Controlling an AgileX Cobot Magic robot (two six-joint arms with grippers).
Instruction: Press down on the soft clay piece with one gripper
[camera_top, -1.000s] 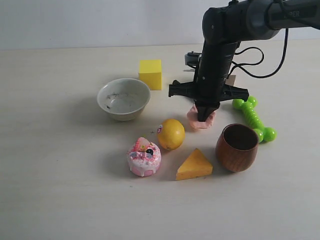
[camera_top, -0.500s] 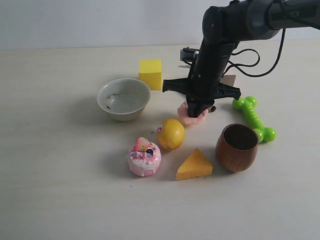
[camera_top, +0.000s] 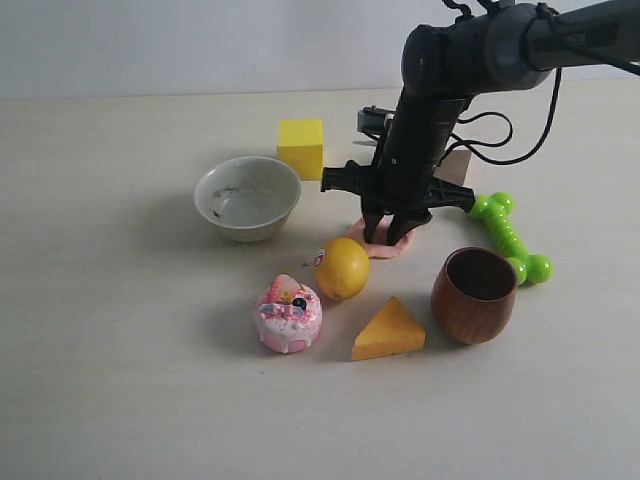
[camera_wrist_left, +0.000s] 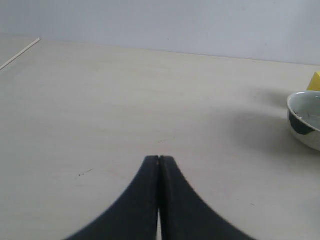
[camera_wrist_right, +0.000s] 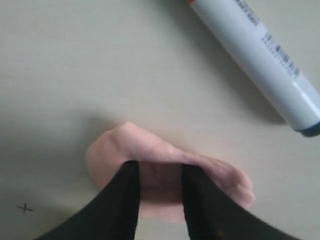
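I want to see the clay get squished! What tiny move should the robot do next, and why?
Probably press the right gripper straight down a little. Its slightly parted fingers sit on the soft clay piece, which looks lumpy rather than flat, and the marker lies apart from the clay.

No legible text; marker (camera_wrist_right: 260, 55) print blurred

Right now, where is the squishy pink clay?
In the exterior view the soft clay piece lies right of centre, under the right gripper, just up and right of the lemon.
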